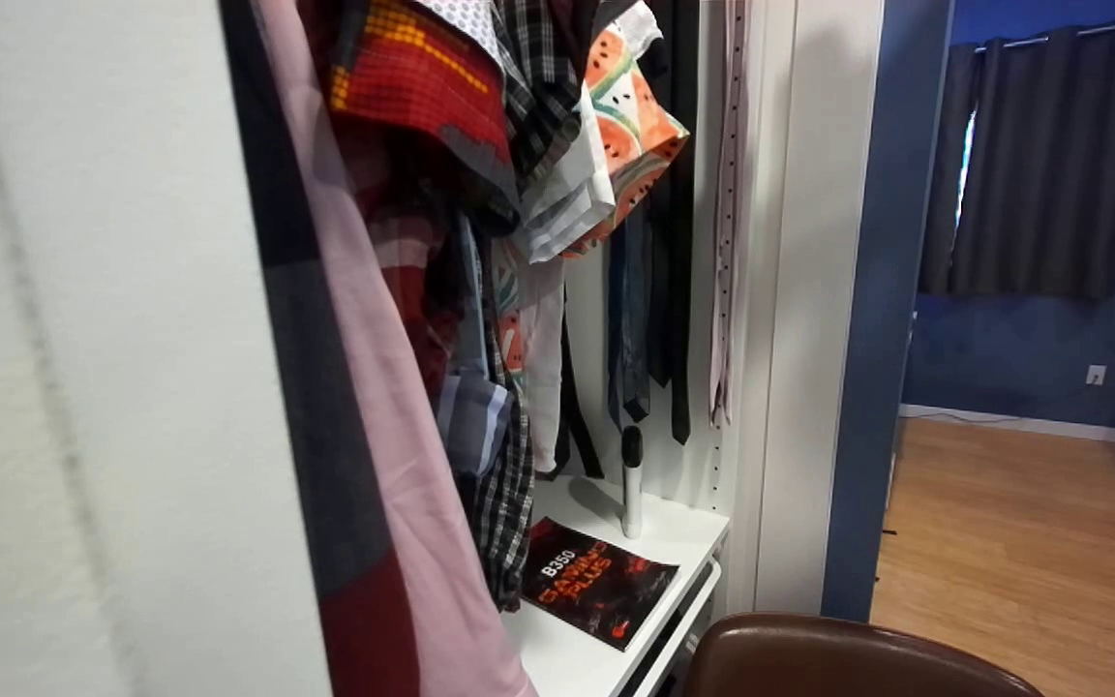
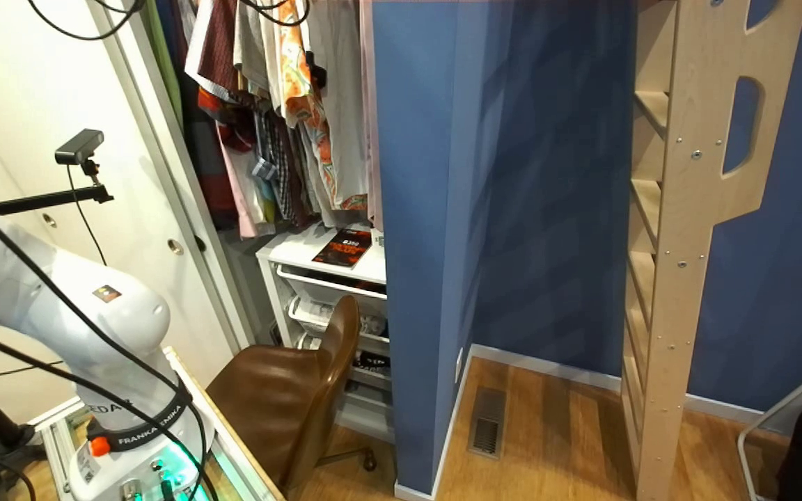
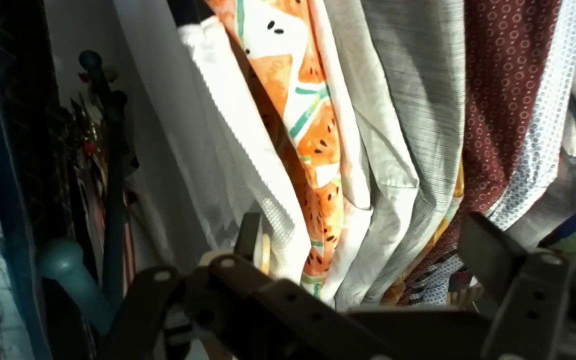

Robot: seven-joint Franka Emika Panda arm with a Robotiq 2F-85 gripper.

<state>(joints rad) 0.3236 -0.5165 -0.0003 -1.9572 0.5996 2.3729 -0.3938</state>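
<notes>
My gripper (image 3: 370,245) is open, its two fingers wide apart, with nothing held between them. Hanging clothes show beyond and between the fingers in the wrist view: a white textured garment (image 3: 263,165) nearest the left finger, an orange watermelon-print shirt (image 3: 320,135), a pale grey striped shirt (image 3: 423,95), and a maroon dotted shirt (image 3: 505,100) nearest the right finger. I cannot tell whether either finger touches cloth. The watermelon-print shirt also hangs in both exterior views (image 1: 625,121) (image 2: 295,62). A small dark shape beside it in an exterior view is too unclear to name.
Ties (image 1: 627,319) hang at the closet's side. A black-and-red booklet (image 1: 601,581) lies on the white shelf (image 2: 289,245), near an upright white stick with a black top (image 1: 632,484). A brown chair (image 2: 269,390) stands before the drawers. Teal knob (image 3: 63,257) at wrist-view left.
</notes>
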